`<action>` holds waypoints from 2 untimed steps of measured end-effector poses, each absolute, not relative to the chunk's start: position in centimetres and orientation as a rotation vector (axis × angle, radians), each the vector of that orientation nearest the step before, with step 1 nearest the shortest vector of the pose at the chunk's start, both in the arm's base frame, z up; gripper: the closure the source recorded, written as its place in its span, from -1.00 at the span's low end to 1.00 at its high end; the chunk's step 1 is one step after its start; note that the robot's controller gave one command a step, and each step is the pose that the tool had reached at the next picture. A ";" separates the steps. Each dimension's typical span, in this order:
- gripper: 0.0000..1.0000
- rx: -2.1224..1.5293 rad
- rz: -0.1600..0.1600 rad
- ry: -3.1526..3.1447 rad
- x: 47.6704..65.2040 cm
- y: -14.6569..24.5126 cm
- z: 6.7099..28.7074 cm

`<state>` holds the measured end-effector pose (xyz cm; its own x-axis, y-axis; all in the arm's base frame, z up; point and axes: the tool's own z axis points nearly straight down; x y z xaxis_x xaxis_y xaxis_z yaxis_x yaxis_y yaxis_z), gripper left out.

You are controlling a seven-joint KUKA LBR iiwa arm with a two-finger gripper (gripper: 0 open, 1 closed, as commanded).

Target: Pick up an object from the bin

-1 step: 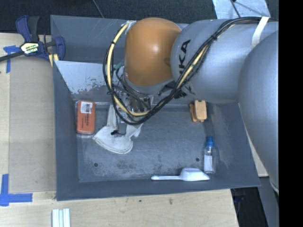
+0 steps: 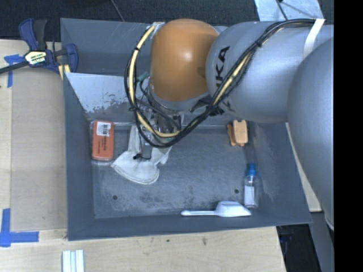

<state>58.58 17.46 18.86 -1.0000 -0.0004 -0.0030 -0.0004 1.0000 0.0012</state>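
In the camera view, nothing is seen lifted out of the bin (image 2: 78, 169), so the pick is judged not yet done, with grasping and raising left. The gripper (image 2: 143, 151) is seen low over a crumpled white cloth (image 2: 136, 171) on the left of the floor. The cloth lies directly beneath the gripper and appears to be touched by it. Whether the gripper is spread or pressed together cannot be told. A red box (image 2: 102, 141) lies just beside the cloth.

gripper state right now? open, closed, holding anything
Gripper: cannot be told; it is down at the white cloth on the left side of the bin.
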 end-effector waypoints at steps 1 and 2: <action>-1.00 -0.039 0.004 3.131 58.3 17.1 14.5; -1.00 -0.025 0.003 3.136 59.2 15.7 9.0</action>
